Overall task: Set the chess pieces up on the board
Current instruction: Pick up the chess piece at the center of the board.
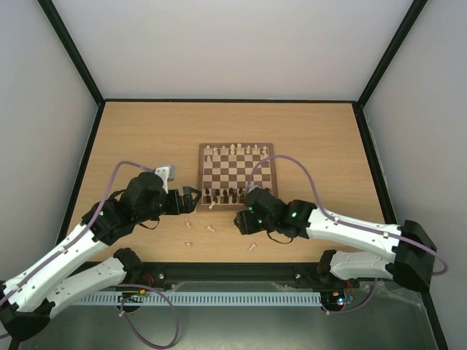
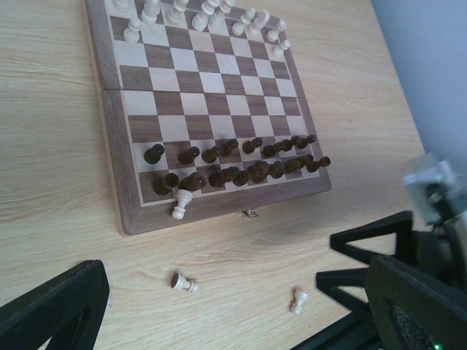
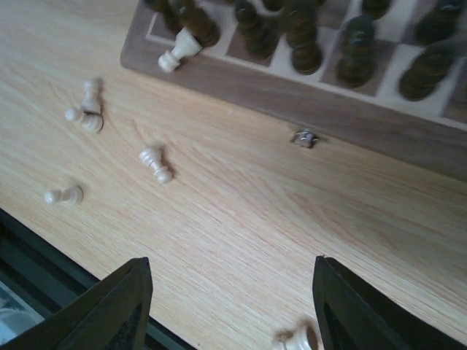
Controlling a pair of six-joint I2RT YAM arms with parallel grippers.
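The board (image 1: 236, 156) lies mid-table, with cream chess pieces (image 1: 235, 150) along its far rows and dark ones along the near rows. One cream piece (image 2: 181, 203) lies tipped on the board's near border. Other cream pieces lie on the table: two (image 2: 182, 282) (image 2: 298, 300) in the left wrist view and several (image 3: 157, 164) (image 3: 87, 113) (image 3: 64, 195) in the right wrist view. My left gripper (image 1: 191, 200) (image 2: 233, 321) is open and empty by the board's near left corner. My right gripper (image 1: 241, 219) (image 3: 230, 306) hangs open over bare table, with a cream piece (image 3: 295, 339) beside its right finger.
The metal clasp (image 3: 304, 137) sits on the board's near edge. Dark pieces (image 2: 241, 164) fill the two near rows. The black frame rail (image 1: 233, 268) runs along the table's near edge, close behind the loose pieces. The two grippers are close together in front of the board.
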